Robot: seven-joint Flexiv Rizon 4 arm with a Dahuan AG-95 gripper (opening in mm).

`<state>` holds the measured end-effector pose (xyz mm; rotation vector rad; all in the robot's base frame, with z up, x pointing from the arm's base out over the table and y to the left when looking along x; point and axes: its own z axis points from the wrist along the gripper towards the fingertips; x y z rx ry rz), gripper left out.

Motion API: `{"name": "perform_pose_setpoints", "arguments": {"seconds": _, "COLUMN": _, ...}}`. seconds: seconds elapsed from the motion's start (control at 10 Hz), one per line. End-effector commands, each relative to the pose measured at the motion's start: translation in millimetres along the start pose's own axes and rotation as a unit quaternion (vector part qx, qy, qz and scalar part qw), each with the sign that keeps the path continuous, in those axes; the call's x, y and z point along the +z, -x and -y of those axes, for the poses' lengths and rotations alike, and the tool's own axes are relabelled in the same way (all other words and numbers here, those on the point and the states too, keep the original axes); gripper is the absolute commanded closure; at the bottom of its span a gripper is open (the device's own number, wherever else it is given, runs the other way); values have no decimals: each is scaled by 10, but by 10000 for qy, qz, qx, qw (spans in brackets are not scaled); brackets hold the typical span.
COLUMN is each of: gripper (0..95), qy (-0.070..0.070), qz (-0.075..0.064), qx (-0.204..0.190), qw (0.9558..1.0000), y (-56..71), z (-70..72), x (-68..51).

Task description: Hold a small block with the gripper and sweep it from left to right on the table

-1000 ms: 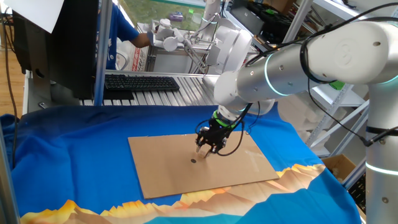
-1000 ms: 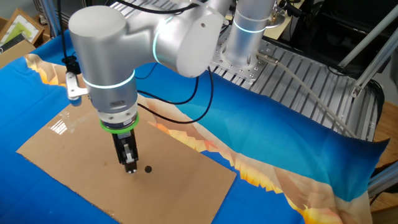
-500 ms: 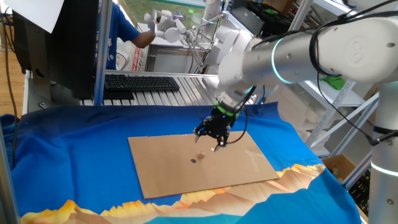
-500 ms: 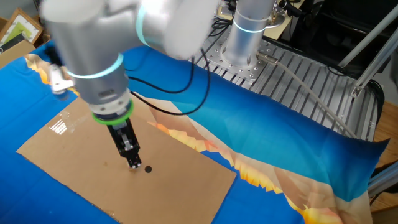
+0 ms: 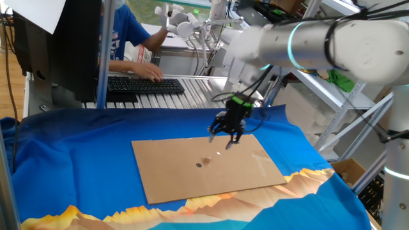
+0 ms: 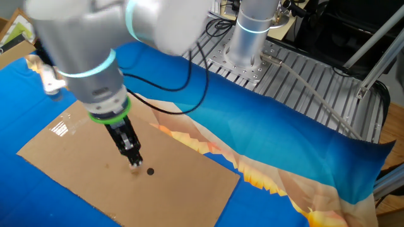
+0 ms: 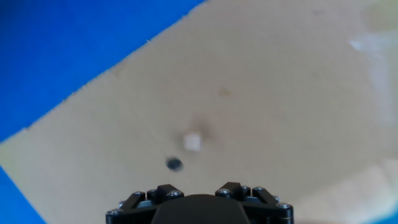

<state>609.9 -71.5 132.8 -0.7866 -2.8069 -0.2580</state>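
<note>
The small block [image 7: 192,142] is a tiny whitish piece that lies loose on the brown cardboard sheet [image 5: 166,172], next to a small dark dot [image 7: 174,164]. It also shows in one fixed view [image 5: 206,158]. The gripper [image 5: 228,138], a black claw with a green ring, hangs above the sheet, up and to the right of the block, with its fingers spread and nothing in them. In the other fixed view the gripper [image 6: 134,160] hovers just over the block's spot. The hand view shows only the gripper's base. The table [image 5: 77,160] is covered in blue cloth.
A slatted metal bench with a black keyboard [image 5: 146,84] stands behind the table, with a person in blue typing there. The arm's base column [image 6: 252,31] stands on the metal rack. The cloth's orange jagged border [image 5: 192,204] runs along the near edge.
The gripper has risen from the cardboard and moved up and to the right. The block has come free of the fingers and lies on the sheet.
</note>
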Motion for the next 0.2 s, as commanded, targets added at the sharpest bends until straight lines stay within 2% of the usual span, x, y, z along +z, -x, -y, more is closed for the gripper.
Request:
{"name": "perform_pose_setpoints", "arguments": {"seconds": 0.1, "gripper": 380, "qy": -111, "qz": -74, "qx": 127, "qw": 9998, "y": -32, "z": 14, "x": -28}}
{"name": "perform_pose_setpoints", "arguments": {"seconds": 0.2, "gripper": 380, "qy": -125, "qz": -110, "qx": 178, "qw": 9997, "y": -39, "z": 13, "x": -34}}
